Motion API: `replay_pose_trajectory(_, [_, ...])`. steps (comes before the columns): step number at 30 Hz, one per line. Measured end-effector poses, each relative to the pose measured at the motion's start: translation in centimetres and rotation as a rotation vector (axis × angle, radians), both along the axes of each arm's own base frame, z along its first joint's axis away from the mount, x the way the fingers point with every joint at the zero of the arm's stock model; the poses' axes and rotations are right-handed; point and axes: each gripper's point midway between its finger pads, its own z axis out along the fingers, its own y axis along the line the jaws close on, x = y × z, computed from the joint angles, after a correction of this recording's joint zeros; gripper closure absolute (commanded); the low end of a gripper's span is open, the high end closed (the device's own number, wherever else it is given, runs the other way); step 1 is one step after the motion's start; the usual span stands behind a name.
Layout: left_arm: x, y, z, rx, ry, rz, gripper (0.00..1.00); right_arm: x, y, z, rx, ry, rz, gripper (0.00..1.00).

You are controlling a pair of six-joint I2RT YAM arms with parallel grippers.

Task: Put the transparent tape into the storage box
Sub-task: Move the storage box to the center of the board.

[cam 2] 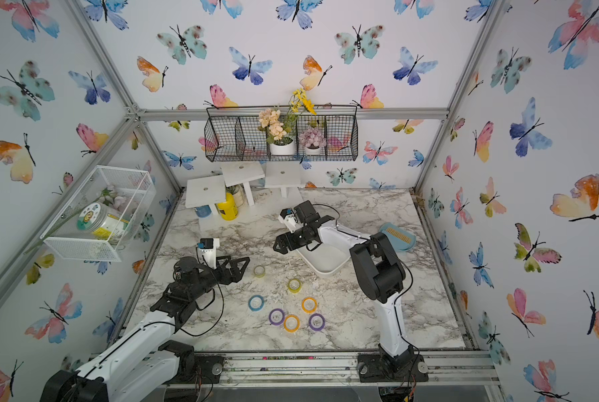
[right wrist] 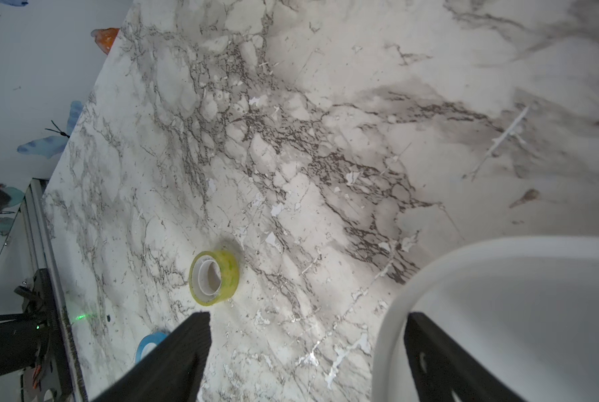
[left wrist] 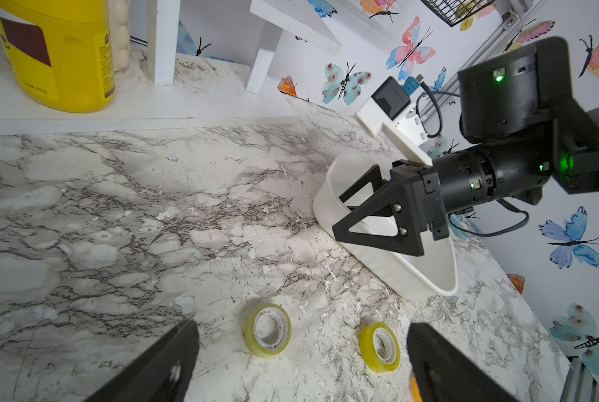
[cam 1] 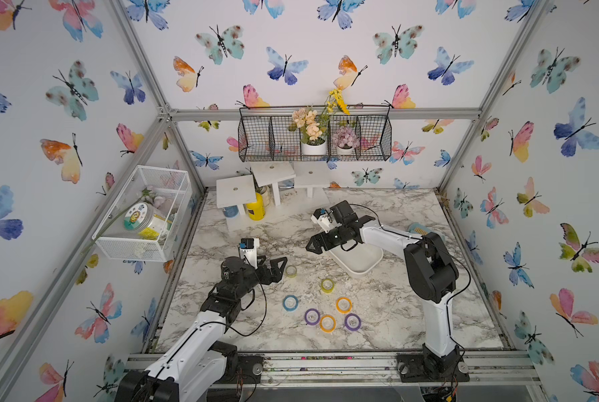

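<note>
Two grippers hang over the marble table [cam 1: 378,323], both spread wide and holding nothing. The left gripper [cam 1: 280,267] sits low, its tips just beside a yellow-green roll [cam 1: 291,271] that lies flat on the table; in the left wrist view this roll [left wrist: 267,330] sits between the two fingers [left wrist: 172,362], not touched by either. The second yellow-green roll [cam 1: 327,285] lies a little further out, toward the tub. The right gripper [cam 1: 312,244] hovers at the near-left end of the tub [cam 1: 360,266]; in the right wrist view one finger [right wrist: 440,362] is over the tub's inside and the other over bare table. The tub looks empty as far as the arm lets me see. Nearer the front edge lie the rest of the rolls, all flat and apart from both grippers: the blue roll [cam 1: 290,302], an orange roll [cam 1: 344,305], a purple roll [cam 1: 312,316], a second orange roll [cam 1: 327,323] and a second purple roll [cam 1: 352,321].
</note>
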Motion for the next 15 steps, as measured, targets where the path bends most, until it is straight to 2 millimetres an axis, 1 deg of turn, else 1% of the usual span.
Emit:
replay_pose_trajectory(3, [0.0,0.0,0.0,0.000,0.000,0.000,0.01,-0.4,1.6,0.1,0.018,-0.003,0.053,0.08])
replay_pose_trajectory(9, [0.0,0.0,0.0,0.000,0.000,0.000,0.01,-2.5,5.2,0.4,0.032,-0.015,0.152,0.09])
replay_pose_trajectory(12, [0.0,0.0,0.0,0.000,0.000,0.000,0.01,-3.2,6.1,0.9,0.034,-0.023,0.167,0.11])
replay_pose_trajectory(14, [0.0,0.0,0.0,0.000,0.000,0.000,0.01,-3.4,6.1,1.1,0.023,-0.032,0.155,0.14])
replay_pose_trajectory(15, [0.0,0.0,0.0,0.000,0.001,0.000,0.01,-3.5,5.7,1.4,0.014,-0.038,0.140,0.16])
